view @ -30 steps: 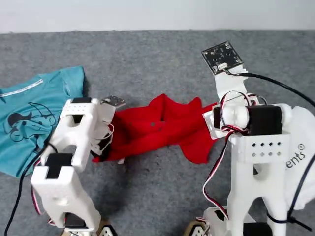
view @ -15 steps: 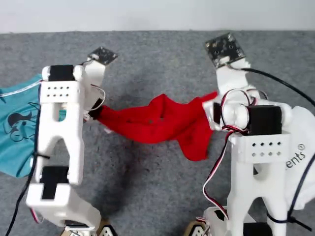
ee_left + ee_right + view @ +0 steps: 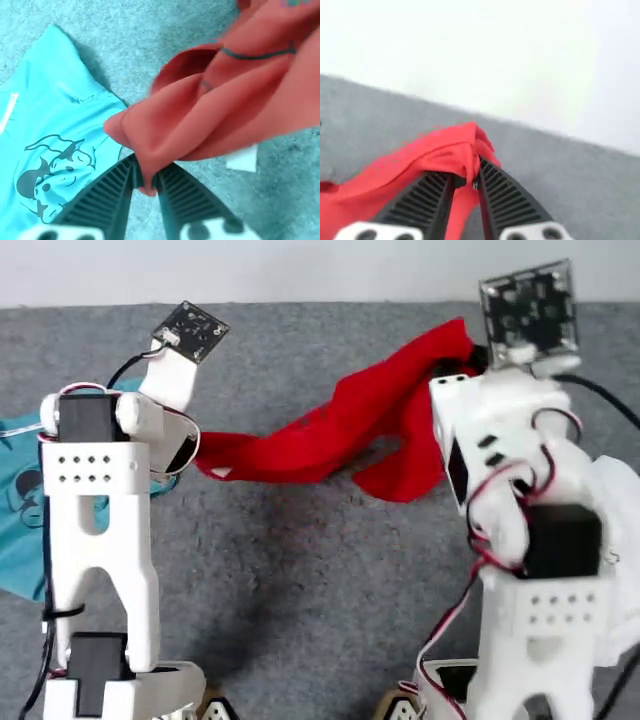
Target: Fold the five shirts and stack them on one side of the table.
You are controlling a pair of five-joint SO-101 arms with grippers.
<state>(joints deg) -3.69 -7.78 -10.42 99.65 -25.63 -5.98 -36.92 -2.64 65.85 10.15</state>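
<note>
A red shirt (image 3: 340, 425) hangs stretched above the grey table between both arms. My left gripper (image 3: 145, 180) is shut on one bunched end of the red shirt (image 3: 210, 115), near the teal shirt. My right gripper (image 3: 466, 181) is shut on the other end of the red shirt (image 3: 435, 155), lifted high toward the table's far edge. A teal shirt (image 3: 20, 490) with a dark print lies flat at the left; it appears as the teal shirt (image 3: 55, 145) under the left gripper. A white shirt (image 3: 618, 540) lies at the right, mostly behind the right arm.
The grey table (image 3: 300, 590) is bare in the middle and front between the two arm bases. A pale wall (image 3: 470, 50) rises beyond the far edge.
Both arms have lifted the red shirt off the table. The right gripper rose and swung toward the far edge, and the left gripper rose too, pulling the cloth taut.
</note>
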